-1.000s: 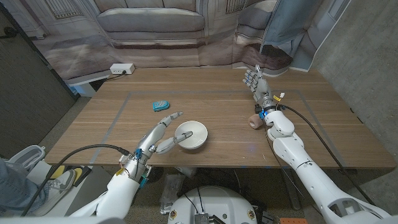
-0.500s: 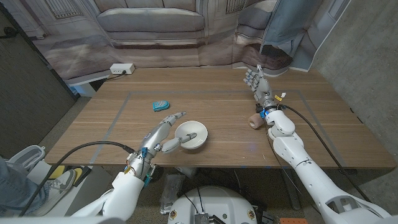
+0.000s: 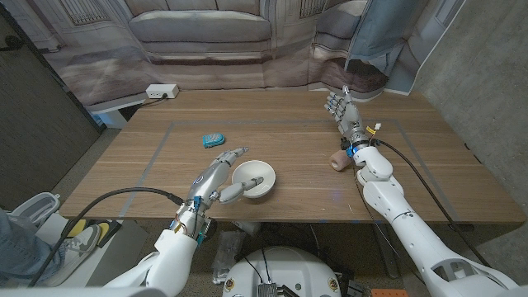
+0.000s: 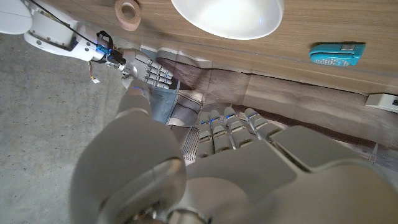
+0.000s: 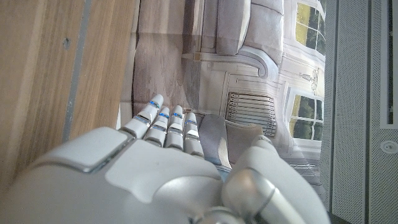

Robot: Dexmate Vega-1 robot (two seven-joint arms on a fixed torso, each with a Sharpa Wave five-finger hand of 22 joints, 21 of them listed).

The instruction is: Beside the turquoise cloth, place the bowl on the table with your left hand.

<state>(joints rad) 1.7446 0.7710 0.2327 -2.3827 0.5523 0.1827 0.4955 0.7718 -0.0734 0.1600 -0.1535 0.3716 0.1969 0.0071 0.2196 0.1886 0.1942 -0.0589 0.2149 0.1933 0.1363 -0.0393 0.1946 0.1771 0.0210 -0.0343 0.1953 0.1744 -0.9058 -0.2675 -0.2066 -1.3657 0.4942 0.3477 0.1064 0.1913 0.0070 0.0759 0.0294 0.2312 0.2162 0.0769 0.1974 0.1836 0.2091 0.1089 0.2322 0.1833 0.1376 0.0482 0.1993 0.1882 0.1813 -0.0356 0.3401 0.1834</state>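
The white bowl [image 3: 252, 178] sat on the wooden table [image 3: 429, 177] near the turquoise cloth [image 3: 214, 140], apparently already set down, since the left hand [image 3: 216, 178] lay alongside with fingers spread, gripping nothing, while the right hand [image 3: 339, 110] waited open.

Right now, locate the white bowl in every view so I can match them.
Head view: white bowl at the table's near middle, by the left hand.
Left wrist view: bowl along the top edge.
Right wrist view: not in it.
Shared landmark: turquoise cloth.
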